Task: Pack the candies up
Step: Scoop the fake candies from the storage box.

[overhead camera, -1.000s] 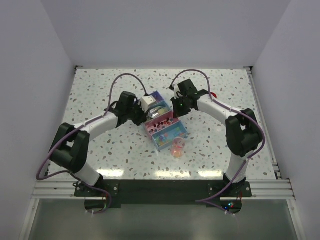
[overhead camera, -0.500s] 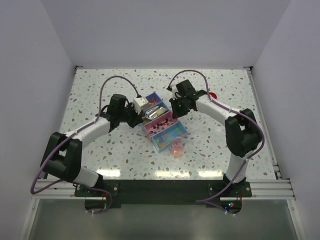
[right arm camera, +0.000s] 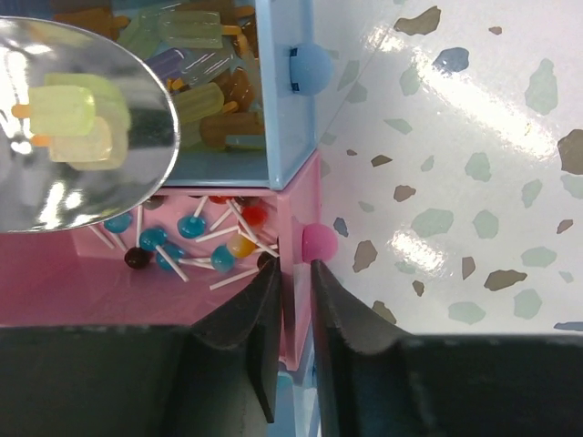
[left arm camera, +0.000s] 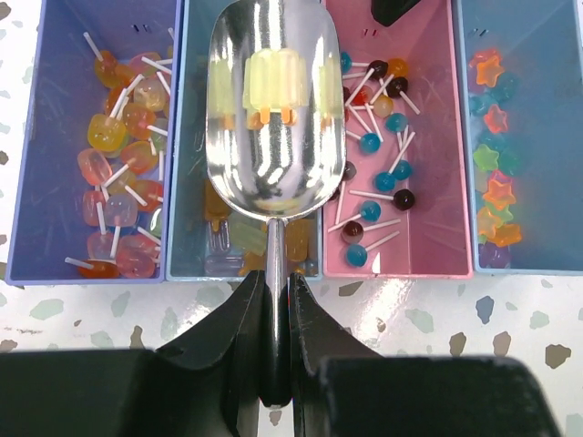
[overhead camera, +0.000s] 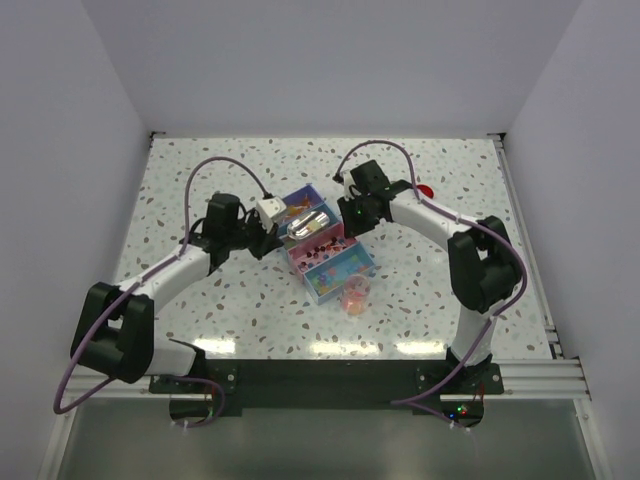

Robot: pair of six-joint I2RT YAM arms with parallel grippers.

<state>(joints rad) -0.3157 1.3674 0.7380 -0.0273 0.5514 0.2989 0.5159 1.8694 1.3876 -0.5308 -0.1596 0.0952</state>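
Over the trays (left arm camera: pixel 182 137), left fingers (left arm camera: pixel 241 314) clamped on the scoop (left arm camera: pixel 269 109) have retreated; right fingers (right arm camera: pixel 246 337) straddle the pink tray (right arm camera: pixel 55 291), grip unclear.

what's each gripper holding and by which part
Left gripper holds the metal scoop by its thin handle. Right gripper straddles the knob-side wall of the pink drawer; whether it grips cannot be told.

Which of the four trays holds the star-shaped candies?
The light blue tray, rightmost in the left wrist view; the others hold candies on sticks.
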